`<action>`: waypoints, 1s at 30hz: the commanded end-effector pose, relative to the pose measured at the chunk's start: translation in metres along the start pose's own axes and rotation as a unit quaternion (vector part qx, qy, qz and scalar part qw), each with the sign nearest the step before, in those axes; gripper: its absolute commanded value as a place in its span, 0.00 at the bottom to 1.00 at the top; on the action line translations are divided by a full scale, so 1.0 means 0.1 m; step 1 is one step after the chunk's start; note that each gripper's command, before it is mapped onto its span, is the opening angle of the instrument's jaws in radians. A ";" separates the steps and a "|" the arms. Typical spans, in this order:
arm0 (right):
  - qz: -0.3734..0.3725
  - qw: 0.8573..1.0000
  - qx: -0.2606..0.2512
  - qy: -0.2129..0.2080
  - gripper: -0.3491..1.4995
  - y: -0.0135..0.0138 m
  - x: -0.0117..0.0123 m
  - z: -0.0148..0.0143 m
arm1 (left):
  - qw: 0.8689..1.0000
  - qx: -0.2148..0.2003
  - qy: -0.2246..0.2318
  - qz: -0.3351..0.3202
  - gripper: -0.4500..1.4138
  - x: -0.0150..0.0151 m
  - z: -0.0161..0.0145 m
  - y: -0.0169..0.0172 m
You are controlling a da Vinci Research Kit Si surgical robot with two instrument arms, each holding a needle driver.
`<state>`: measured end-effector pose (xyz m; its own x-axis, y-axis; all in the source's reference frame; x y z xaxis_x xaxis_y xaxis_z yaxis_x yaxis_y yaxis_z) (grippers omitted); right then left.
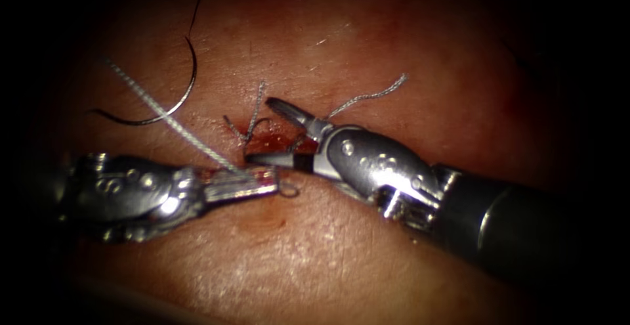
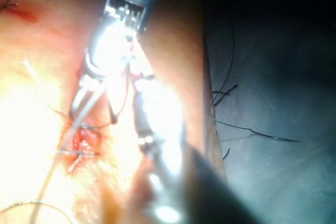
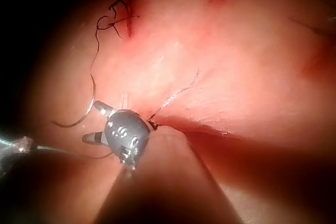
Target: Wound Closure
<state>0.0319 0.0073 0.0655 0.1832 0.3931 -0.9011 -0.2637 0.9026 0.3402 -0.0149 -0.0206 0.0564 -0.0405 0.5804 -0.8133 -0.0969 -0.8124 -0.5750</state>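
so the left tool [image 1: 252, 184] has its fingers clenched on the thread [image 1: 172, 120] right at the cut [image 1: 275, 142], the right tool [image 1: 272, 131] gapes released astride that strand, needle [image 1: 172, 95] lying loose on the tissue [image 1: 341, 253] upper-left.

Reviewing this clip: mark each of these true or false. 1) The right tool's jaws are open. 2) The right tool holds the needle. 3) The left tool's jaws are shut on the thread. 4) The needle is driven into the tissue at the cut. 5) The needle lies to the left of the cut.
1) True: the right tool has its jaws spread over the cut, holding nothing.
2) False: the needle lies loose on the tissue, held by neither tool.
3) True: the left tool is shut on the thread, which runs up and left from its jaws.
4) False: its whole curve lies on the surface.
5) True.
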 end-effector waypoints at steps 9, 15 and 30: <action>-0.005 0.996 0.091 0.024 0.46 -0.017 -0.009 0.019 | 0.999 -0.025 -0.041 -0.004 0.00 -0.012 0.021 -0.053; -0.018 0.988 0.135 0.069 0.00 -0.017 -0.016 0.006 | 0.997 -0.042 -0.067 0.000 0.00 -0.023 0.026 -0.092; 0.022 0.965 0.100 0.240 0.00 -0.008 -0.016 0.033 | 0.995 -0.065 -0.071 -0.007 0.00 -0.096 0.035 -0.124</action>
<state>0.0337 0.0071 0.0673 -0.3005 0.3442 -0.8895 -0.0758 0.9210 0.3820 -0.0166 -0.0151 0.0712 -0.1777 0.5835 -0.7924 0.0316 -0.8015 -0.5972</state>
